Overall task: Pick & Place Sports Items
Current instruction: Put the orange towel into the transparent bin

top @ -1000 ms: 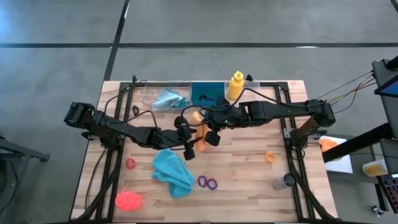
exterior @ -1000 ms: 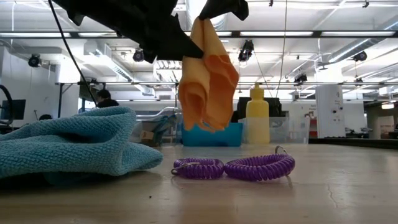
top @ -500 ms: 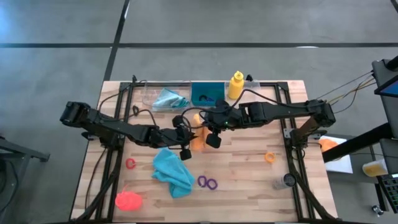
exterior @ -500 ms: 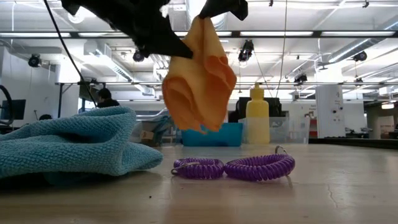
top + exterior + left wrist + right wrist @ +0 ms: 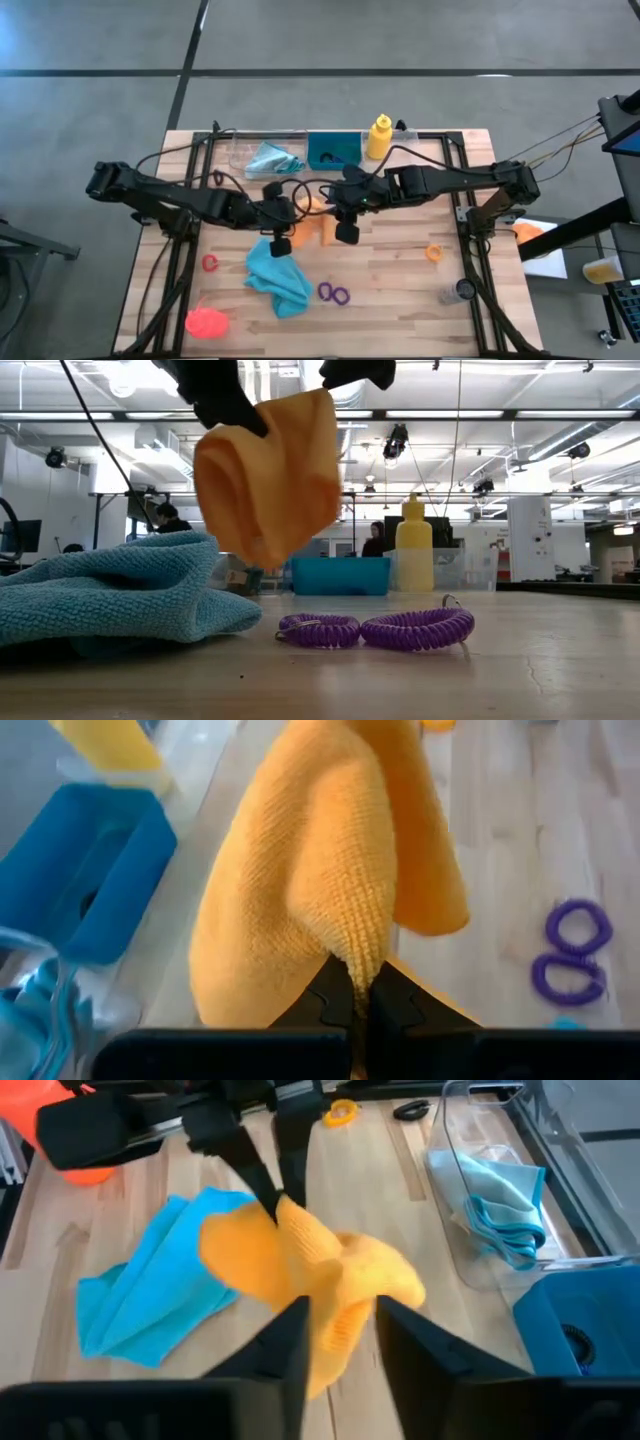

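Note:
An orange cloth (image 5: 270,480) hangs in the air over the middle of the table, between my two grippers. My left gripper (image 5: 352,982) is shut on the cloth's left side. My right gripper (image 5: 340,1315) is at the cloth's upper right corner (image 5: 322,400). Its fingers stand apart with cloth between them. A teal cloth (image 5: 278,275) lies bunched on the table near the front. Two joined purple rings (image 5: 334,294) lie to its right. A red ring (image 5: 210,263) and an orange ring (image 5: 434,252) lie flat farther out. A yellow bottle (image 5: 379,137) stands at the back. My left gripper pinches a fold of the orange cloth (image 5: 355,945) between its two fingers, so several layers. The fingers come from the table's left, slanting down. The cloth is clear of the table and hangs slack in loose folds. My right gripper has cloth between its spread fingers; I cannot tell whether they touch it.
A teal bin (image 5: 330,150) stands at the back beside the yellow bottle. Left of it a clear tray (image 5: 240,152) holds a pale blue cloth (image 5: 270,160). A pink-red thing (image 5: 205,321) lies at the front left, a grey cup (image 5: 460,292) at the front right.
My left gripper has taken hold of the hanging orange cloth. It has gone up and toward the table's left edge, drawing that side with it. The cloth hung narrow below my right gripper. Now it is spread wider and swung left. Its upper right corner has stayed by my right gripper.

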Controlling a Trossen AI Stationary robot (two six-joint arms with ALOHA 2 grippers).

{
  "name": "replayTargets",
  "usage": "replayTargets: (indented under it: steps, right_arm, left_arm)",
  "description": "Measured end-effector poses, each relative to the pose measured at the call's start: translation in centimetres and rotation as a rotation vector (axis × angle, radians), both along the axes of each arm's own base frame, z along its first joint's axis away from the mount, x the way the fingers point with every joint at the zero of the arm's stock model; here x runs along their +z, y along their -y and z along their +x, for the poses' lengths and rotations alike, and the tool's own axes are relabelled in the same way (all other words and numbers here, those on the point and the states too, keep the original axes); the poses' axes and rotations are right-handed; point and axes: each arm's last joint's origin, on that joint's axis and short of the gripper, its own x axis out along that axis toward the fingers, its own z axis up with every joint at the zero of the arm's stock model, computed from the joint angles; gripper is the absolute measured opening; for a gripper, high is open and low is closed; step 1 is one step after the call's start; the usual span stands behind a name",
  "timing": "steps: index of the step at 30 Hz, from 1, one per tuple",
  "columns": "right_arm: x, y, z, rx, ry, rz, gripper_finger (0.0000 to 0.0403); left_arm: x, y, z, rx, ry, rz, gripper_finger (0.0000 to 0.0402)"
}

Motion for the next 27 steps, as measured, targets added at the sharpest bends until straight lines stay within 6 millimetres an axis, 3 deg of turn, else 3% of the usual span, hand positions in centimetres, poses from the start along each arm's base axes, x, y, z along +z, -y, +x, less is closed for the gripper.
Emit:
replayTargets:
  steps: [5,11,18,21,27]
  right_arm:
    - [0.0,-0.6,-0.1,0.017,0.0,-0.001,0.0208]
    - [0.0,-1.6,-0.2,0.048,-0.001,-0.004,0.0262]
    - [0.0,-2.6,-0.3,0.086,-0.002,-0.015,0.0278]
    - [0.0,-2.9,-0.4,0.094,-0.003,-0.016,0.0279]
    - [0.0,-2.9,-0.4,0.101,-0.002,-0.026,0.0279]
  left_arm:
    - [0.6,-0.1,-0.7,0.016,-0.096,0.006,0.0001]
    - [1.0,-0.2,-1.5,0.011,-0.203,0.058,0.0001]
    - [0.5,1.8,-3.2,-0.165,-0.362,0.449,0.0001]
    - [0.7,3.1,-3.7,-0.177,-0.354,0.613,0.0001]
    - [1.5,6.3,-4.2,-0.332,-0.276,0.769,0.0001]
